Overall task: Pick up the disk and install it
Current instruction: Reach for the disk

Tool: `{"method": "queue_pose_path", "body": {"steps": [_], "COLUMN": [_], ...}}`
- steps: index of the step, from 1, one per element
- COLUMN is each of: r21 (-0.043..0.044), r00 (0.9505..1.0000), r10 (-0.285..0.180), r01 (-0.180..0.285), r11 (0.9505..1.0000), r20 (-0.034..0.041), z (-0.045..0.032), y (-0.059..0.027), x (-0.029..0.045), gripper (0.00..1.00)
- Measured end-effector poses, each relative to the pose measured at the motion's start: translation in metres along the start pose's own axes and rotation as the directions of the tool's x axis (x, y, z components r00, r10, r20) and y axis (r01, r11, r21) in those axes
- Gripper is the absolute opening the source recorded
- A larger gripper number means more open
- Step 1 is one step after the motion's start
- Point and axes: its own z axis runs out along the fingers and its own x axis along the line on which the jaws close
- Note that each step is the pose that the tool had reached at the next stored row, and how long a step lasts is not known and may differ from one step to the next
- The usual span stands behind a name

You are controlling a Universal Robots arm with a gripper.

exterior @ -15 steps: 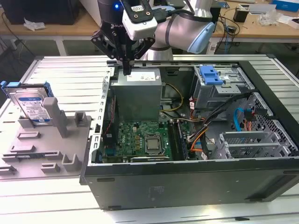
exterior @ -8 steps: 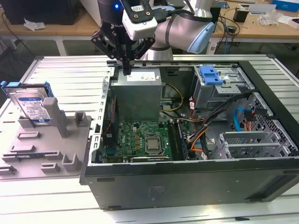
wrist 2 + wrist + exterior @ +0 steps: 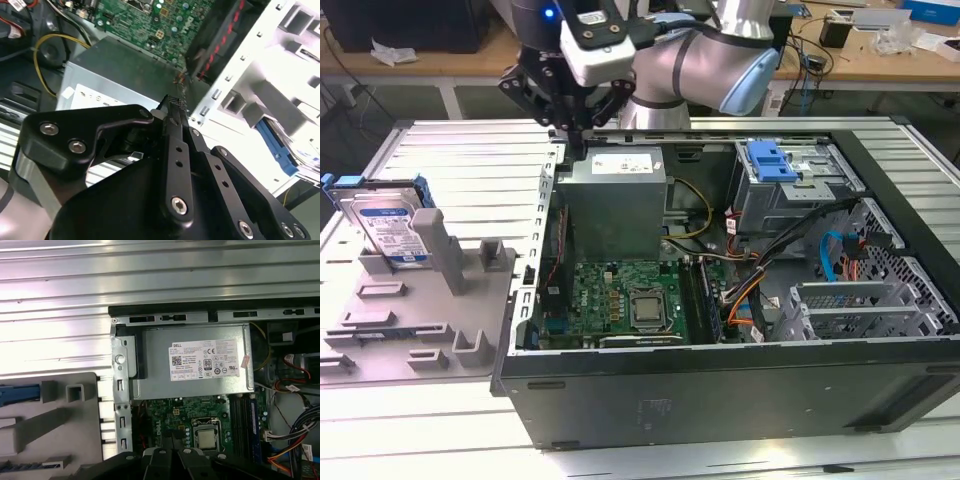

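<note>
Disk [image 3: 388, 225] first: stands on edge, leaning back a little, in a slot of the grey holder [image 3: 430, 300] at the exterior view's left, outside the open computer case [image 3: 720, 400]. Carries a white-and-blue label turned toward the camera and a blue plastic frame round its rim. Rests with the holder on the slatted metal table [image 3: 460, 150], just beside the case wall. Claw [image 3: 576, 148] clenched, with nothing between its tips; hangs over the far corner of the case on the exterior view's left, just above the wall and next to the grey power supply box [image 3: 620, 200]. Well apart from the disk, touching neither it nor the holder. In the second wrist view, black fingers [image 3: 172, 165] pressed together, pointing down toward the edge of the power supply box and the case wall. Inside the case: green circuit board [image 3: 620, 295] on the near side of the power supply box, then a metal drive cage [image 3: 790, 195] topped by a blue latch [image 3: 770, 162] toward the exterior view's right, with loose cables [image 3: 770, 280] lying below the cage.
</note>
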Motion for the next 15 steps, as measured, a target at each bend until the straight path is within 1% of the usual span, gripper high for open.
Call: {"method": "queue_pose_path", "body": {"steps": [3,4,5,6,8,9,11,12,14,15], "r21": [0.0001,0.0002,0.0002,0.0003,0.0003,0.0003,0.0004,0.0004,0.0004,0.0004], "r00": [1.0000,1.0000,1.0000,1.0000,0.9999,0.9999,0.9999,0.9999,0.9999,0.9999], "r10": [0.003,0.004,0.008,0.009,0.010,0.011,0.012,0.013,0.013,0.013], "r01": [-0.003,-0.004,-0.008,-0.009,-0.010,-0.011,-0.012,-0.013,-0.013,-0.013], "r11": [1.0000,1.0000,1.0000,1.0000,0.9999,0.9999,0.9999,0.9999,0.9999,0.9999], "r20": [0.0001,0.0001,0.0003,0.0003,0.0004,0.0004,0.0005,0.0005,0.0003,0.0002], "z": [-0.0001,-0.0001,-0.0002,-0.0002,-0.0003,-0.0003,-0.0003,-0.0004,-0.0004,-0.0004], "y": [0.0007,0.0011,0.0019,0.0022,0.0027,0.0030,0.0035,0.0039,0.0046,0.0050], "x": [0.0086,0.0131,0.0222,0.0268,0.0329,0.0376,0.0441,0.0493,0.0555,0.0601], "gripper": [0.11,0.11,0.11,0.11,0.11,0.11,0.11,0.11,0.11,0.11]}}
